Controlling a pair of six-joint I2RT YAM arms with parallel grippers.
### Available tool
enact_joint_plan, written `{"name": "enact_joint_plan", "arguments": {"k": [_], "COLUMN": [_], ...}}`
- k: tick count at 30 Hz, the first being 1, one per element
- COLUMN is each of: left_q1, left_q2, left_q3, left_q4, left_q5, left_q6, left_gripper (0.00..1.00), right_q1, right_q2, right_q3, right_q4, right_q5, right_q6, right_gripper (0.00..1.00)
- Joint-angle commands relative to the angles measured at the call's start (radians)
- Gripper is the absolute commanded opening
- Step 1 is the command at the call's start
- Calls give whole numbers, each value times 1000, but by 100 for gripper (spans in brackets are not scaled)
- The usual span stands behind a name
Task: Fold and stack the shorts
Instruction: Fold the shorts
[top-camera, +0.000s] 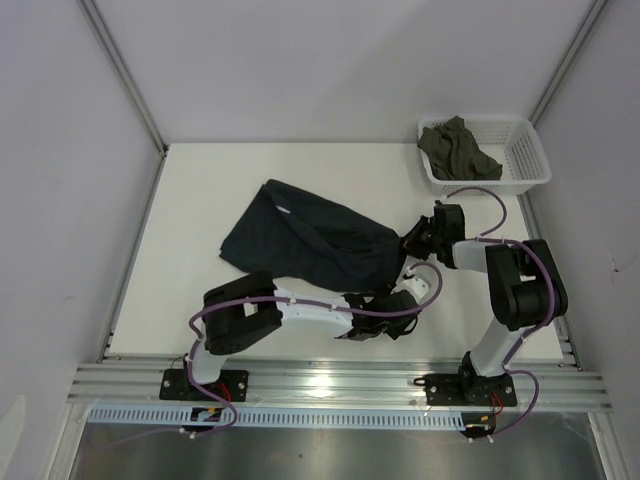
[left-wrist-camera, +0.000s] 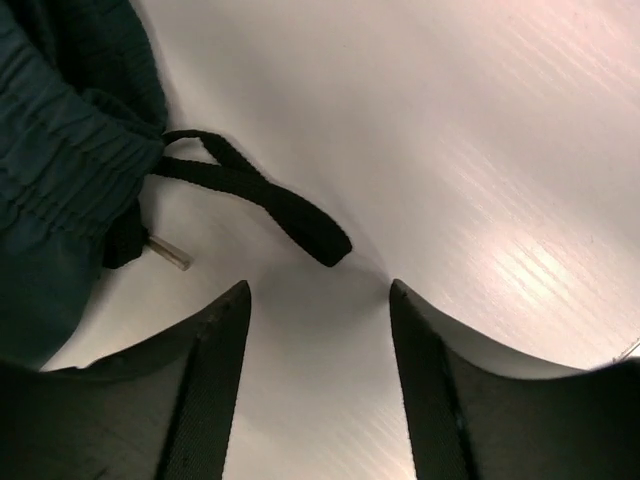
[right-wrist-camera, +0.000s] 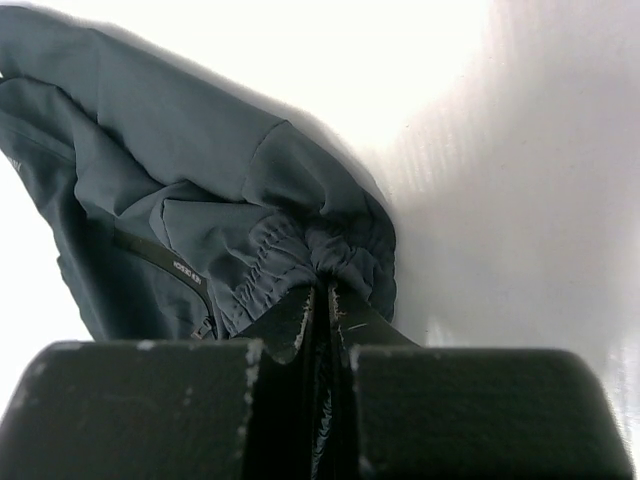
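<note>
The right gripper (right-wrist-camera: 322, 292) pinches the shorts (top-camera: 300, 240) by the waistband, fingers tight together; the left gripper (left-wrist-camera: 318, 292) hovers near the table's (top-camera: 190, 200) front edge, fingers apart, empty, drawstring (left-wrist-camera: 270, 200) just ahead.

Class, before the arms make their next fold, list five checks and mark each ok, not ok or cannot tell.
1. Right hand gripping the shorts at the waistband: ok.
2. Left hand holding fabric: not ok, open and empty.
3. Drawstring clear of that hand: ok.
4. Shorts lying flat: not ok, rumpled.
5. Basket apart from the shorts: ok.
</note>
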Motion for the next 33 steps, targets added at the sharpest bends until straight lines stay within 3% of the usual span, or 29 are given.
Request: {"name": "enact_joint_plan", "arguments": {"k": [1, 3, 5, 7, 10, 14, 16, 19, 21, 22, 28, 33], "left_q1": [50, 81, 107, 122, 162, 231, 245, 283, 300, 308, 371, 408], "left_q2": [-37, -105, -150, -226, -343, -473, -514, -552, -540, -532, -442, -380], "left_q3": [3, -20, -54, -86, -155, -233, -247, -261, -255, -255, -233, -203], "left_q4": [4, 34, 34, 22, 37, 48, 41, 27, 24, 24, 50, 50], "left_q5": [95, 129, 161, 184, 253, 339, 344, 347, 352, 353, 362, 361], "left_q6": [-40, -51, -55, -58, -71, -91, -88, -81, -78, -78, -91, -95], "left_gripper": [62, 65, 70, 75, 81, 84, 86, 88, 88, 88, 88, 87], "right_q1": [-26, -31, -34, -34, -37, -43, -48, -54, -60, -63, -102, -122], "right_q2": [-19, -20, -27, -54, -106, -172, -214, -263, -290, -307, -399, -389], "right_q3": [21, 42, 52, 52, 52, 64, 69, 67, 58, 50, -68, -175], "right_q4": [-56, -77, -100, -105, -125, -158, -183, -203, -237, -244, -218, -97], "right_q5": [43, 20, 15, 13, -11, -62, -82, -100, -106, -108, -140, -197], "right_q6": [-63, -89, -104, -110, -129, -145, -156, -156, -152, -149, -138, -121], "right_gripper": [0, 1, 10, 27, 45, 59, 73, 85, 89, 99, 100, 99]}}
